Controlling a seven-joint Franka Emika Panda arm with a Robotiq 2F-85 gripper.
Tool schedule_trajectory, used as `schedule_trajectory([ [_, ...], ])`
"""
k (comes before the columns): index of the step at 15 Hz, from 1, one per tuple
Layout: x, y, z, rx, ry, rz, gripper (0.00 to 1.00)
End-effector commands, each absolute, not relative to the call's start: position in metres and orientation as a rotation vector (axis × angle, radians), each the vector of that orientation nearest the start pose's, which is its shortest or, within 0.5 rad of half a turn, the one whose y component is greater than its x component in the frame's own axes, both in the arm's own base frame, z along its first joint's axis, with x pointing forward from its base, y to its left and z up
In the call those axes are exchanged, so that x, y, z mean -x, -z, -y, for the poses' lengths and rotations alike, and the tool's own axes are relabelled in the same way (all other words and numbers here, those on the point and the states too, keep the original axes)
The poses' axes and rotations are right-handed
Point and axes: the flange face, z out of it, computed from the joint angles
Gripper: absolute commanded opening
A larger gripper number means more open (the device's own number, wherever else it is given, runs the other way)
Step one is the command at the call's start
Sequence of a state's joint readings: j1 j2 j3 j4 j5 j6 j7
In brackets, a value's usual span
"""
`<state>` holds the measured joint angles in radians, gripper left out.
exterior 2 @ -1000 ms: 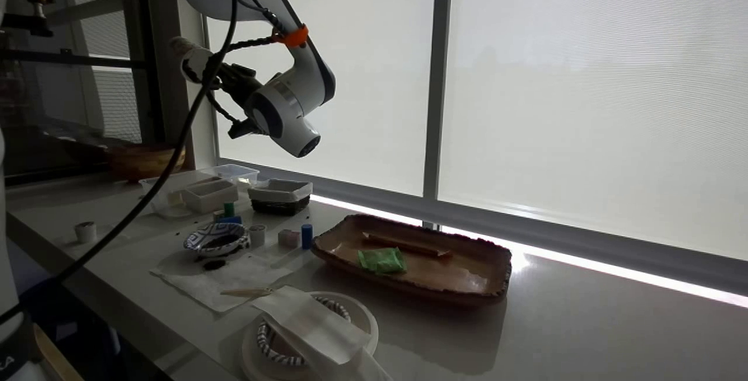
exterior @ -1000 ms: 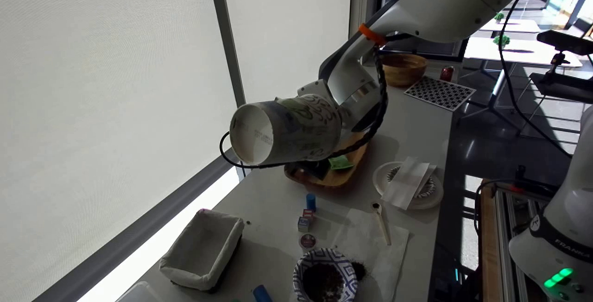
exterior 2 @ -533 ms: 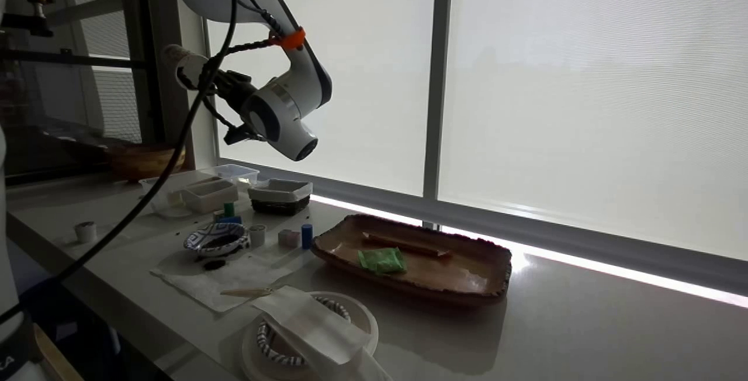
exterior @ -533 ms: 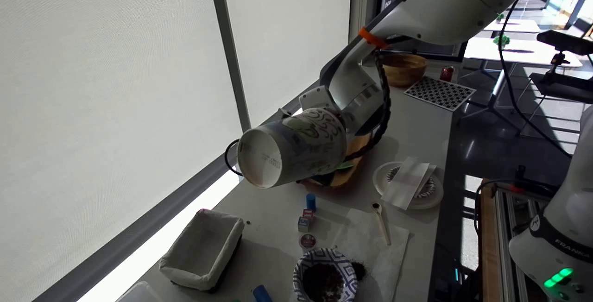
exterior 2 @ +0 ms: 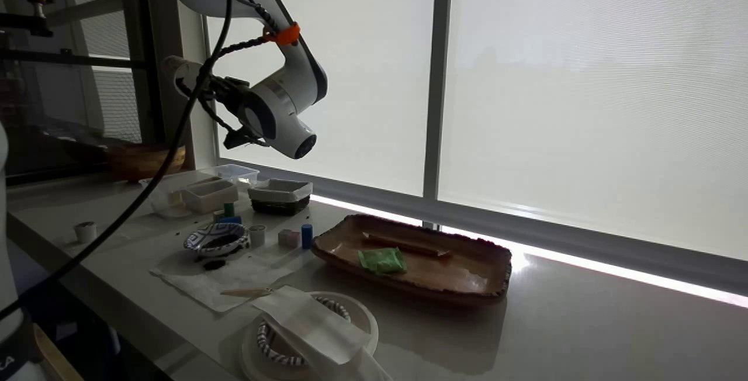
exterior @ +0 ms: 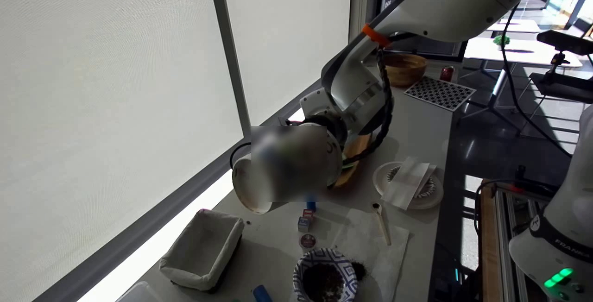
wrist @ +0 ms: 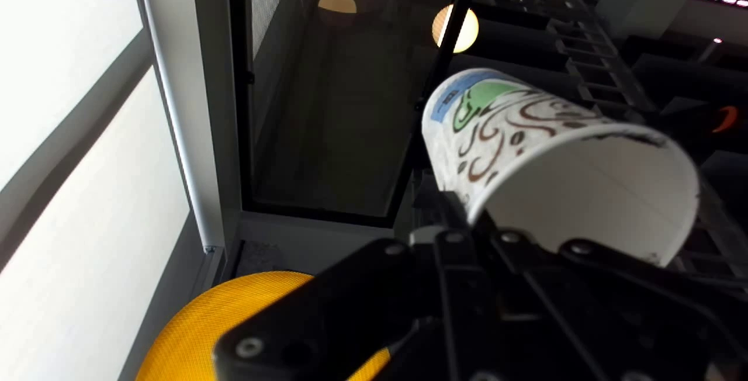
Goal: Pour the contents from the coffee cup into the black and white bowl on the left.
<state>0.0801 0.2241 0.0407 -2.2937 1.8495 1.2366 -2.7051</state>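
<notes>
In an exterior view, the basket [exterior: 202,246] stands left of the bowl [exterior: 324,256], well apart. Next, the cup [wrist: 514,121] hangs in the air, higher than the bowl and up to its left, tilted over with its base towards that view, where blur hides its side; the wrist view looks into its mouth. The gripper [wrist: 471,220] is clamped on the cup's wall at the rim. Beyond the bowl are two cubes [exterior: 303,224], near, and a pod [exterior: 307,241], just beside. The bowl holds dark grounds [exterior: 322,281]. To its right come the napkin [exterior: 366,235], bearing more grounds, the spoon [exterior: 383,229] across the napkin's edge, and, well apart, the plate [exterior: 380,182].
</notes>
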Motion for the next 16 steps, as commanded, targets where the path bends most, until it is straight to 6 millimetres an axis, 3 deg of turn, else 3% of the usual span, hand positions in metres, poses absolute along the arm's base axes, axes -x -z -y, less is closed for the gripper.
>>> schedule_trajectory([
  [1,-0.467,-0.358,-0.179,0.838,1.489,1.123,0.01],
  [11,-0.456,-0.419,-0.167,1.349,1.332,1.415,0.01],
  [16,-0.452,-0.440,-0.172,1.603,1.167,1.531,0.01],
])
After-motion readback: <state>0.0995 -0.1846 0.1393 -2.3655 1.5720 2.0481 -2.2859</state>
